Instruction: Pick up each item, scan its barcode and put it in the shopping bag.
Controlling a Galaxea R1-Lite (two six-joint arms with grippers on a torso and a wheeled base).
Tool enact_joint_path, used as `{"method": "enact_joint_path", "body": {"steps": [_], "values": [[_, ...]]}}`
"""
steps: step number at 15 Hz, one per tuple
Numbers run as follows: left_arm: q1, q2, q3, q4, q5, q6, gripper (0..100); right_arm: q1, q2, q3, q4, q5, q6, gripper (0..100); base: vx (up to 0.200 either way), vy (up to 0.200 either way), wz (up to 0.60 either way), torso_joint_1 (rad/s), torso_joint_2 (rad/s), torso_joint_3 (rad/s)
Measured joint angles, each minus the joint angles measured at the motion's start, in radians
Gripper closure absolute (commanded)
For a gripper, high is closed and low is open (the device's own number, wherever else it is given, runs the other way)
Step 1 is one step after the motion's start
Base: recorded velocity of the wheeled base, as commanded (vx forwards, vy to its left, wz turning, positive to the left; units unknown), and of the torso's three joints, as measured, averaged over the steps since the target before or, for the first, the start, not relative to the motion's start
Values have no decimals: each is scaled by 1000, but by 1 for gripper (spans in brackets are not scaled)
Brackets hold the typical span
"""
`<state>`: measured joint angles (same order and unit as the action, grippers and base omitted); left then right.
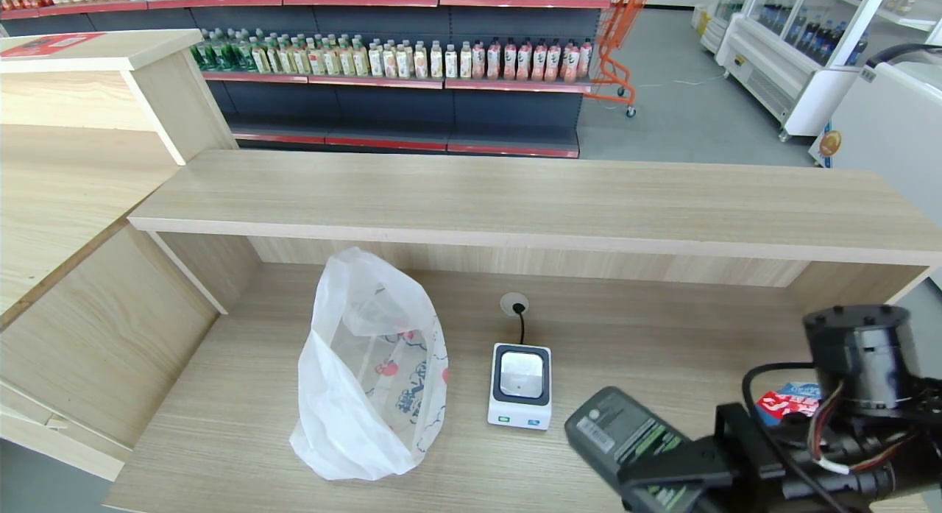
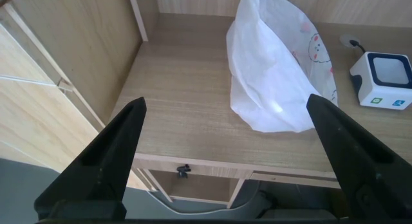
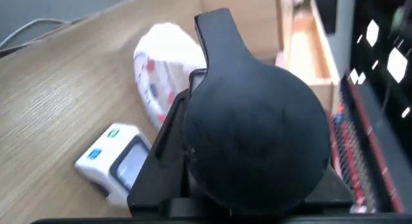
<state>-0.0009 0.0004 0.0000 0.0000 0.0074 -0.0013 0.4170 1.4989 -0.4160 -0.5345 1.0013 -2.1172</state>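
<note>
A white plastic shopping bag (image 1: 372,366) (image 2: 277,69) (image 3: 161,63) stands open on the lower desk. Right of it sits the white barcode scanner (image 1: 520,384) (image 2: 381,79) (image 3: 116,163), its window facing up. My right gripper (image 1: 666,475) is shut on a dark flat item (image 1: 618,430) (image 3: 257,140) with a white barcode label, held above the desk just right of the scanner. A red and blue packet (image 1: 791,401) lies on the desk behind my right arm. My left gripper (image 2: 225,166) hangs open over the desk's front edge near the bag, with nothing between its fingers.
A raised counter ledge (image 1: 515,204) runs along the back of the desk, and a side counter (image 1: 66,204) walls the left. The scanner's cable goes into a round hole (image 1: 514,303). Store shelves with bottles (image 1: 397,60) stand beyond.
</note>
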Motion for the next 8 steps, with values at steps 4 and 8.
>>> {"method": "enact_joint_path", "body": {"steps": [4,8], "values": [[0,0,0,0,0,0,0,-254,-167,11,142,-224,503,100,0,0,0,0,0,0],[0,0,0,0,0,0,0,-307,-233,-8,231,-260,1379,100,0,0,0,0,0,0]]}}
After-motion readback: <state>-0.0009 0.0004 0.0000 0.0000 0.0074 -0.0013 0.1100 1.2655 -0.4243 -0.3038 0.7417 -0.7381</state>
